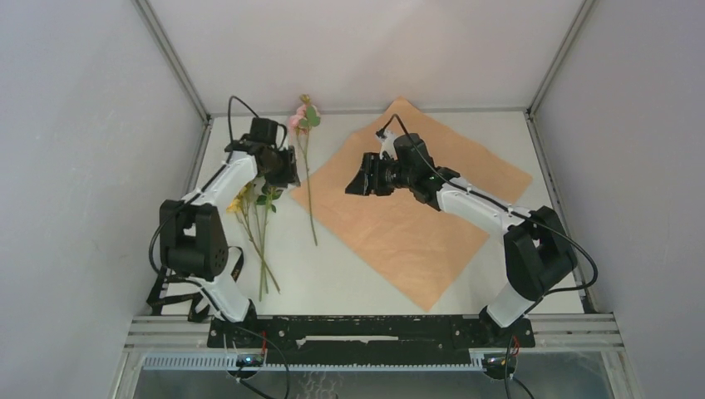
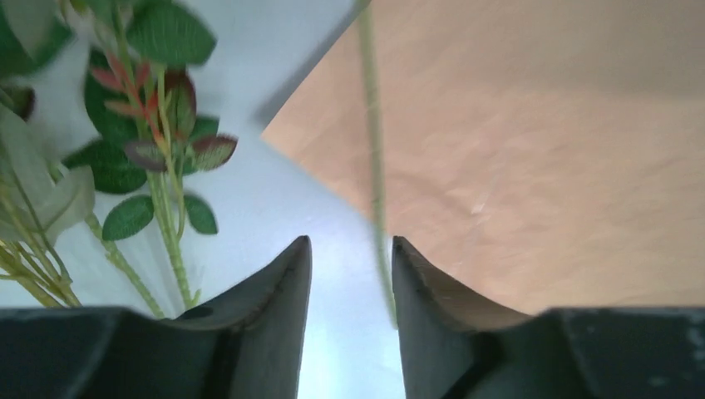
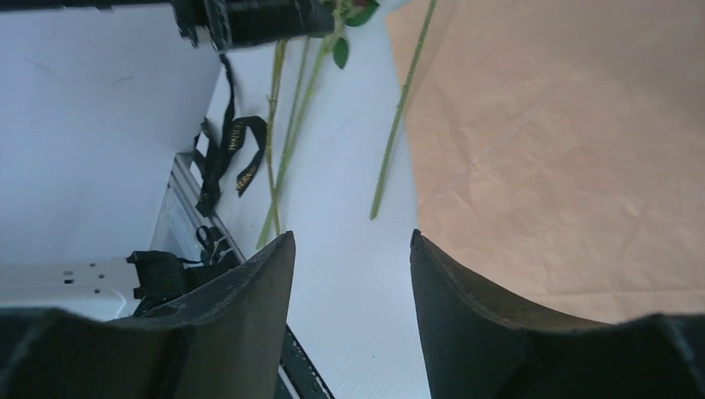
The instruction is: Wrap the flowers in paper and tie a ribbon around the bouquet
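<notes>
The paper [image 1: 416, 208] lies flat, peach-orange side up. One pink flower [image 1: 303, 116] lies with its long stem [image 1: 309, 191] across the paper's left corner. More flowers [image 1: 249, 204], yellow and leafy, lie left of it. My left gripper [image 1: 285, 170] hovers open between them. In the left wrist view that stem [image 2: 372, 150] runs just inside the right finger, unclamped, between the open left gripper's [image 2: 349, 243] fingers. My right gripper [image 1: 356, 183] is open and empty over the paper. The ribbon [image 3: 237, 145] lies near the left arm's base. No bouquet is in view.
The left arm's base and black cables [image 1: 170, 287] sit at the near left. Grey walls close in the table on three sides. The right wrist view shows the table's near rail [image 3: 179, 216] and part of the left arm [image 3: 249, 21].
</notes>
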You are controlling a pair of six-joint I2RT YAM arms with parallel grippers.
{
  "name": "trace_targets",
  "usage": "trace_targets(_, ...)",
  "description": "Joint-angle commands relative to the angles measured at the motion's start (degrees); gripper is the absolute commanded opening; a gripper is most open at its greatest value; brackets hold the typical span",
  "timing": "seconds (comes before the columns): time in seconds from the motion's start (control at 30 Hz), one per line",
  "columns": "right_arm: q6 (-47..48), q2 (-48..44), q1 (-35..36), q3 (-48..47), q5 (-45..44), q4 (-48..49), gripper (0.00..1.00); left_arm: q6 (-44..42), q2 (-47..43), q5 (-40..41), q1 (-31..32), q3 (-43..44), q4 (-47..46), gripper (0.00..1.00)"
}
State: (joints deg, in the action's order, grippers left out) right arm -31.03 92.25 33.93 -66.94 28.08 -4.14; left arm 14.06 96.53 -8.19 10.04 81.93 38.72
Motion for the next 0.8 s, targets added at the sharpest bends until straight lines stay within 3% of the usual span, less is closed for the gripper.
trace_targets(0.0,-0.27,0.37,1.28,-1.55,-4.49,-2.31,0.62,2.79,1.8,6.65,0.91,-5.06,-2.83,0.54)
trace_targets(0.13,1.76,1.26,1.75,-1.53,-5.81,-4.36,0.63,2.61,7.89,7.57,1.66,-1.59,-5.53,0.61)
trace_targets(0.37,5.04,2.95,1.77,-1.53,-8.8,-9.26,0.63,3.85,18.36,6.02,2.85,10.49,-8.24,0.58)
trace_targets(0.57,5.34,4.7,0.93,-1.53,-8.49,-9.89,0.63,5.87,29.55,7.51,3.0,20.56,-4.3,0.54)
trace_targets(0.7,5.12,5.25,0.16,-1.53,-7.67,-9.54,0.63,6.82,34.28,6.65,2.96,25.31,-2.31,0.41)
trace_targets(0.77,5.06,5.4,-0.24,-1.53,-7.24,-9.66,0.63,7.05,34.87,6.95,2.88,26.69,-1.3,0.2)
